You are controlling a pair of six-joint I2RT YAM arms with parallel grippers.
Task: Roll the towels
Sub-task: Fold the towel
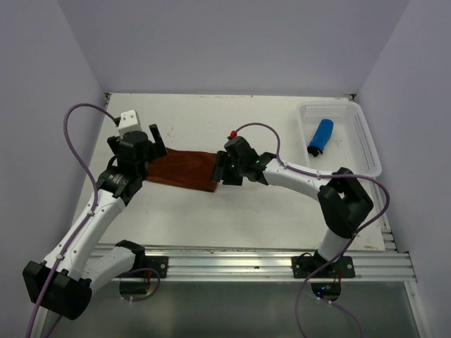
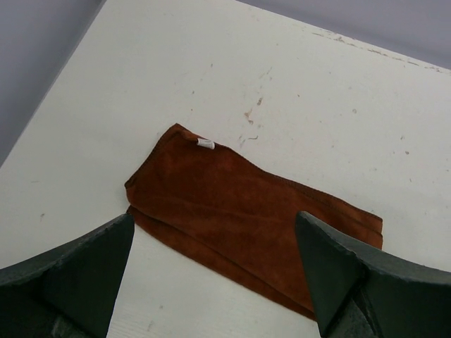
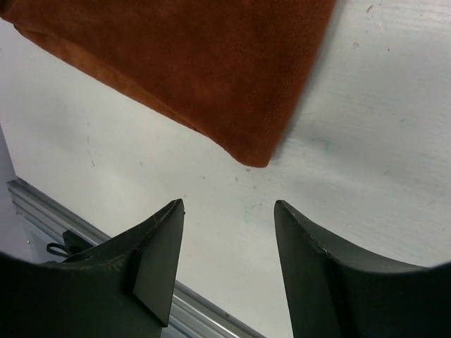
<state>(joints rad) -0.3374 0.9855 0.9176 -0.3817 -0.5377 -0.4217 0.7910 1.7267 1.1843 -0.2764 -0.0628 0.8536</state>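
Note:
The rust-brown towel [image 1: 184, 170] lies flat, folded into a long strip, left of the middle of the table. It also shows in the left wrist view [image 2: 246, 211] with a small white tag near its far corner, and in the right wrist view [image 3: 197, 63]. My left gripper [image 1: 149, 144] is open and empty above the towel's left end [image 2: 215, 225]. My right gripper [image 1: 220, 174] is open and empty just off the towel's right near corner [image 3: 229, 204]. The bright blue towel [image 1: 321, 136] lies rolled inside the white mesh basket [image 1: 366, 144].
The basket stands at the far right of the table. Grey walls close the table on the left, back and right. An aluminium rail [image 1: 246, 264] runs along the near edge; it also shows in the right wrist view [image 3: 42, 204].

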